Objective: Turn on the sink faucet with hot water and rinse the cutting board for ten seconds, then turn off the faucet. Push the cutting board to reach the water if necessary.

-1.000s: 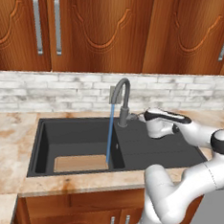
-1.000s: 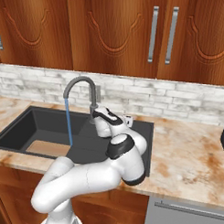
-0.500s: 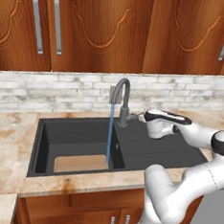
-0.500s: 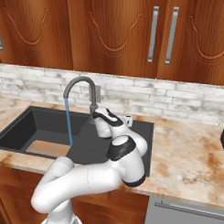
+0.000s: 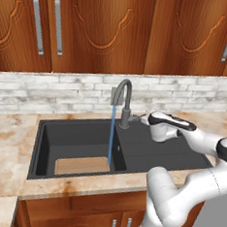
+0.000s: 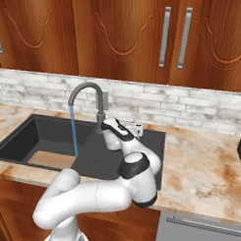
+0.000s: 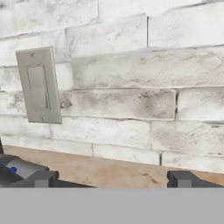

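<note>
The dark sink faucet (image 5: 124, 99) (image 6: 88, 94) stands behind the black sink (image 5: 50, 134) (image 6: 23, 134). A thin blue stream of water (image 5: 112, 135) (image 6: 73, 133) falls from its spout. The stream lands at the right end of the tan cutting board (image 5: 81, 165) (image 6: 51, 160), which lies flat in the basin's near part. My gripper (image 5: 142, 119) (image 6: 136, 127) (image 7: 111, 179) is open just right of the faucet's base, over the drainboard, facing the brick wall. Nothing sits between its fingertips (image 7: 41, 178). The faucet's lever (image 7: 19, 168), marked with a blue dot, is beside the left fingertip.
A grey wall switch plate (image 7: 39, 85) (image 5: 112, 93) is set in the brick backsplash behind the faucet. Marble counter (image 5: 11, 140) (image 6: 204, 165) flanks the sink on both sides. Wooden cabinets (image 5: 94, 26) hang above.
</note>
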